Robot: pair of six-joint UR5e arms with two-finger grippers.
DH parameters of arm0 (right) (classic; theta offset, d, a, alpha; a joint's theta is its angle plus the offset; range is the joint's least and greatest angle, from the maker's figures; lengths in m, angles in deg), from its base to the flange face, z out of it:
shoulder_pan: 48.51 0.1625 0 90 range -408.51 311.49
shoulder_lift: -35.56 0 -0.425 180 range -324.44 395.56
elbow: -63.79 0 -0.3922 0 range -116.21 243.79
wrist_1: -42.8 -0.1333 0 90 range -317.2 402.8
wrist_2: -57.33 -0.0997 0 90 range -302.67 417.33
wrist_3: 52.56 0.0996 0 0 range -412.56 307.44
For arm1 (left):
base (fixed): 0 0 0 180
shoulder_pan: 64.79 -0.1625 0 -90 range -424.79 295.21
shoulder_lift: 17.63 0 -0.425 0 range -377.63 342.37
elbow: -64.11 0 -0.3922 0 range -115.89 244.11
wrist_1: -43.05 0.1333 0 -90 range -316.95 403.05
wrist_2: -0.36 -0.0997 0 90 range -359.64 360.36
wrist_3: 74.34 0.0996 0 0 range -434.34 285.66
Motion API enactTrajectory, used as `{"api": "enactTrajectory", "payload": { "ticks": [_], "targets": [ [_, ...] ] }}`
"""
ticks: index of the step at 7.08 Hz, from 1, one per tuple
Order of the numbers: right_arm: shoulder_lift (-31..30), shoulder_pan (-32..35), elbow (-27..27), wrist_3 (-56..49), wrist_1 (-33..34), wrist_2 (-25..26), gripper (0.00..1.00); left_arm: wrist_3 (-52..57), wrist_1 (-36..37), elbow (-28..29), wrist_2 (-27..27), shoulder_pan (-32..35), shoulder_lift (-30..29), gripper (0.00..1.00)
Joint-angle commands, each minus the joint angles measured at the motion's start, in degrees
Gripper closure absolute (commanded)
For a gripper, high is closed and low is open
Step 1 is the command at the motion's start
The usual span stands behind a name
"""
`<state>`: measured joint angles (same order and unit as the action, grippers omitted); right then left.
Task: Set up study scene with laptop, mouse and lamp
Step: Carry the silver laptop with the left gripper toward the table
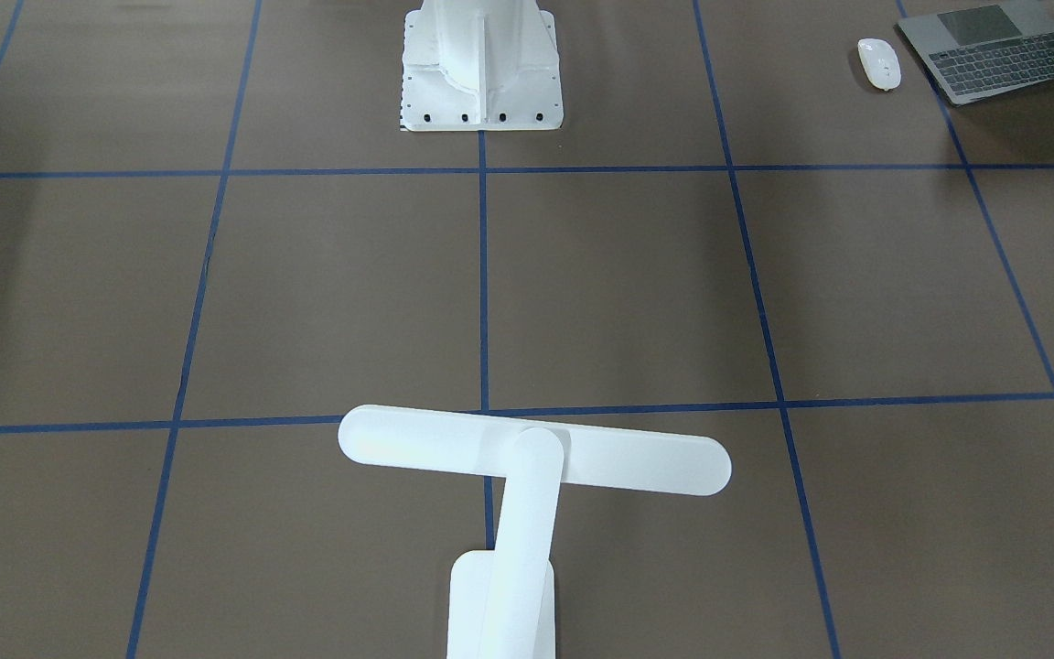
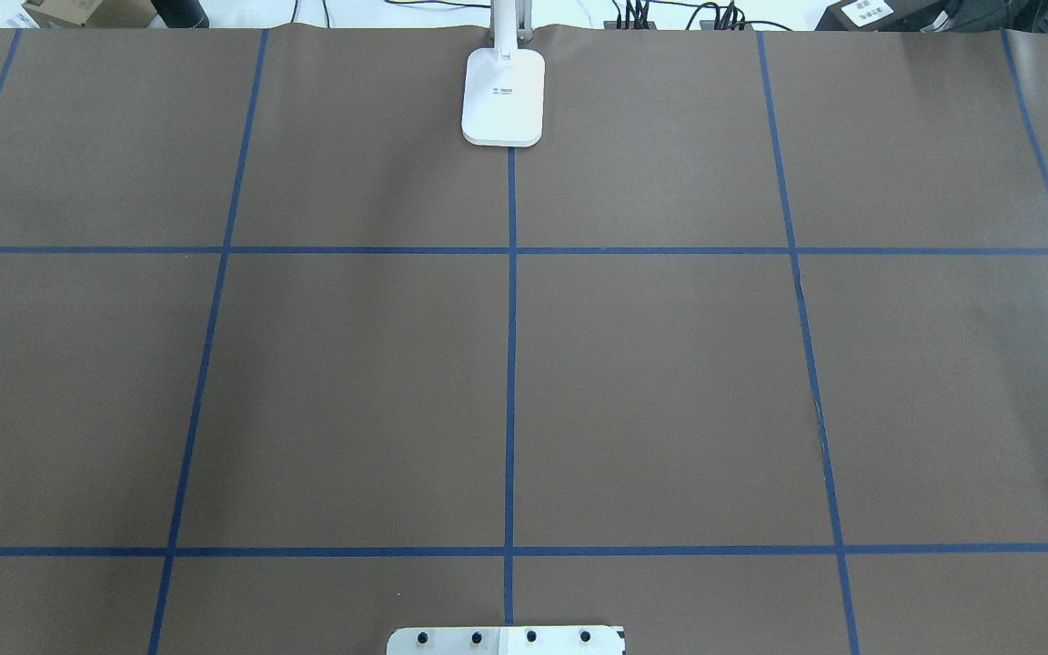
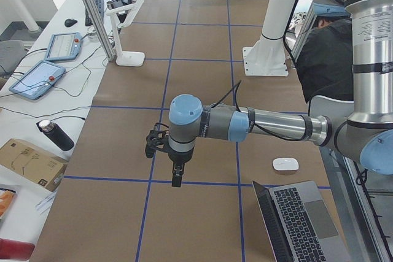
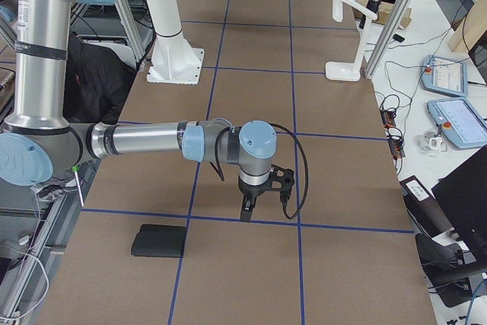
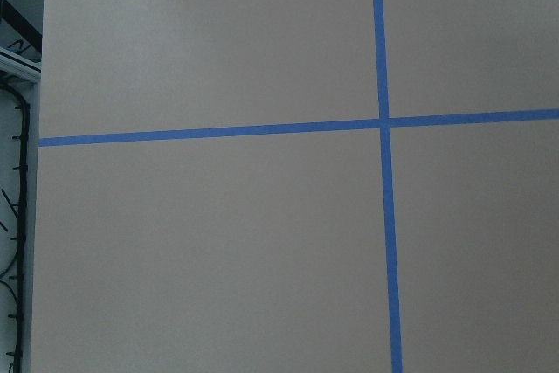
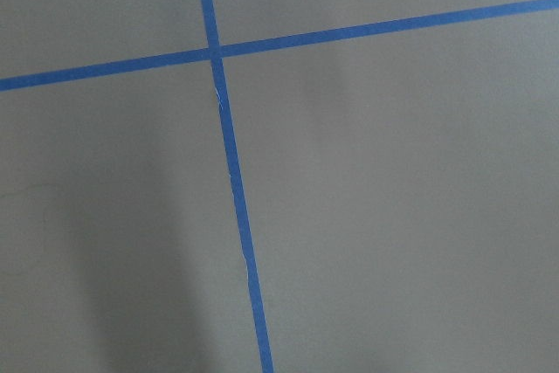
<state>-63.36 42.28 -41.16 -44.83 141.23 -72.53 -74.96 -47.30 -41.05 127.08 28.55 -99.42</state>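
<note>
The white T-shaped lamp (image 1: 534, 450) stands at the table's far middle edge, its base (image 2: 503, 95) on the centre tape line. The grey laptop (image 1: 1003, 50) lies open at the near corner on my left side, with the white mouse (image 1: 879, 64) beside it. My left gripper (image 3: 176, 182) hangs fingers down over bare table, left of the mouse (image 3: 285, 164) and the laptop (image 3: 301, 219). My right gripper (image 4: 245, 216) hangs fingers down above a tape line near the black pad (image 4: 160, 241). I cannot tell whether either gripper is open or shut. Both wrist views show brown table and blue tape, the left one also a metal rail and a black cable.
The white ribbed pedestal (image 1: 481, 69) stands bolted at the robot's side in the middle. Blue tape divides the brown table (image 2: 670, 382) into squares. A person in dark clothes (image 3: 325, 53) sits behind the robot. Tablets, a bottle and boxes lie on the side bench (image 3: 37, 90).
</note>
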Motion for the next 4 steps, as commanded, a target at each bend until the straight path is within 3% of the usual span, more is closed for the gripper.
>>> {"api": "enactTrajectory", "payload": {
  "ticks": [1,4],
  "targets": [
    [-0.04,0.0,-0.08,0.0,0.0,-0.22,0.01,0.0,-0.09,0.22,-0.07,0.0,0.05,0.01],
    [0.04,0.0,0.09,0.0,0.0,-0.4,0.01,0.0,-0.17,0.57,-0.07,0.0,0.05,0.01]
  ]
}}
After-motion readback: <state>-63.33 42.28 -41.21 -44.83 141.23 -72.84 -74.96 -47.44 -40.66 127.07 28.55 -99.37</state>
